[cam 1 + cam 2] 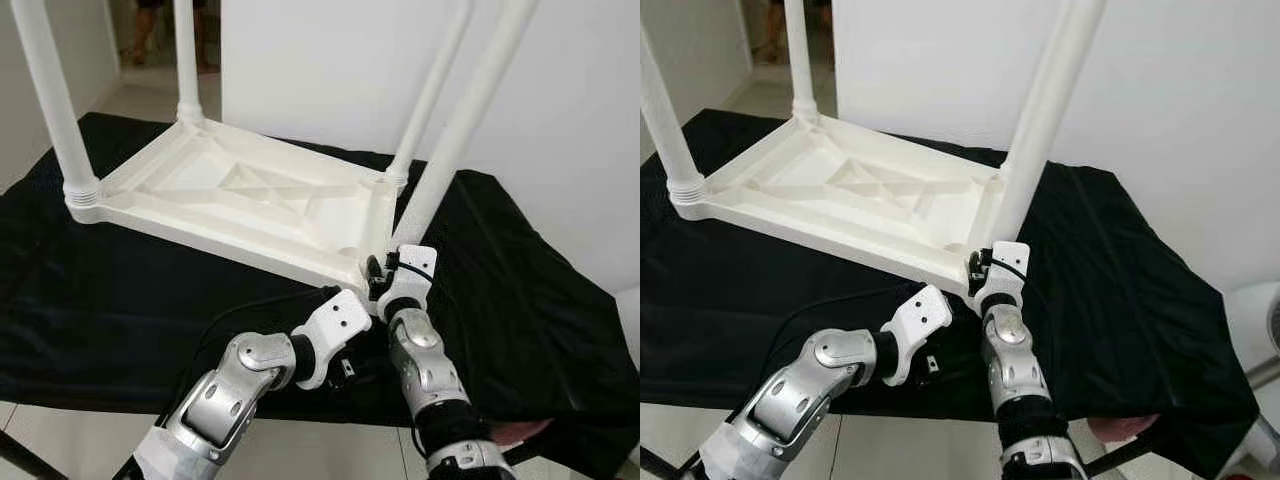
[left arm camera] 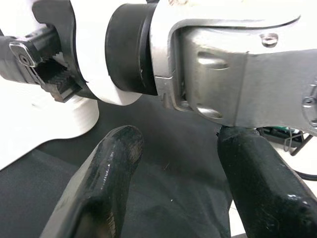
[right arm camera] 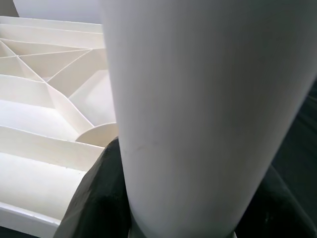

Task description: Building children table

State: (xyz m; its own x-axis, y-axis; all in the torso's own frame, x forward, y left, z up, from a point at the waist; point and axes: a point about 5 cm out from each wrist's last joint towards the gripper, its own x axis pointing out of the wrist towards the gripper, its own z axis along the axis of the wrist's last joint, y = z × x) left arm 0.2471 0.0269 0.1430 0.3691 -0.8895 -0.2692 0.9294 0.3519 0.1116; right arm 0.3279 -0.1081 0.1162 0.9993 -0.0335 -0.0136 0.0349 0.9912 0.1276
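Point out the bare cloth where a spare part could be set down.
Free: black cloth left of the left end effector, before the upturned tabletop; also right of the near leg. Crowded: that leg's corner, gripped by the right end effector.

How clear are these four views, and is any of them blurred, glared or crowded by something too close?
Left eye view: sharp and evenly lit, the white tabletop distinct against the black cloth. Right eye view: much the same. Left wrist view: the black fingers are soft, with glare on the silver arm. Right wrist view: the table leg is so close it looks featureless, with the right gripper dark around it.
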